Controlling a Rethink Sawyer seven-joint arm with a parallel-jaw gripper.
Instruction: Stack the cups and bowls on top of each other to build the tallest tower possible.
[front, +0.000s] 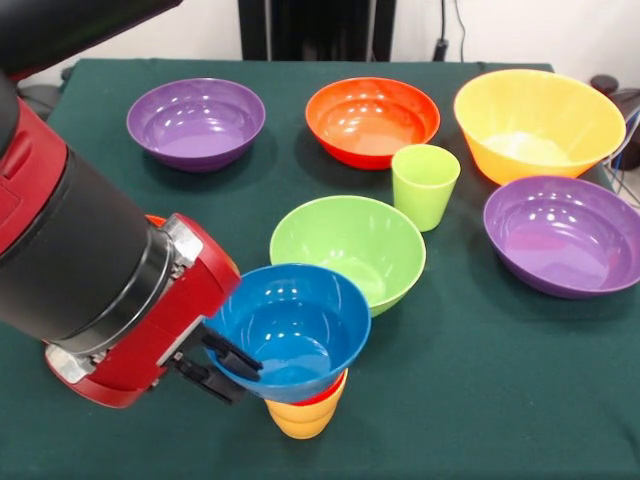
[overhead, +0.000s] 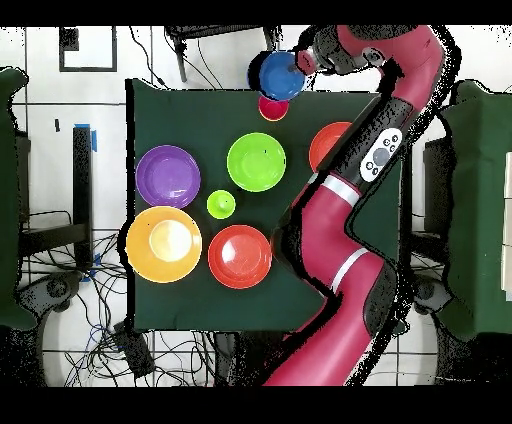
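Note:
My gripper (front: 228, 366) is shut on the near-left rim of the small blue bowl (front: 290, 328), one finger inside and one outside. The bowl is held tilted in front of the red cup (front: 326, 391), which is nested in the yellow cup (front: 300, 418) at the table's front edge. The bowl does not rest on the red cup. The light green bowl (front: 350, 245) stands on the table just behind. The light green cup (front: 425, 183) stands upright beyond it. In the overhead view the gripper (overhead: 305, 66) holds the blue bowl (overhead: 280, 75) beside the red cup (overhead: 273, 108).
Two purple bowls (front: 195, 122) (front: 565, 235), a red-orange bowl (front: 372, 120) and the large orange bowl (front: 538, 122) stand round the back and right. A second red-orange bowl (overhead: 328, 143) lies partly under my arm. The green cloth table (front: 480, 400) ends close in front of the cups.

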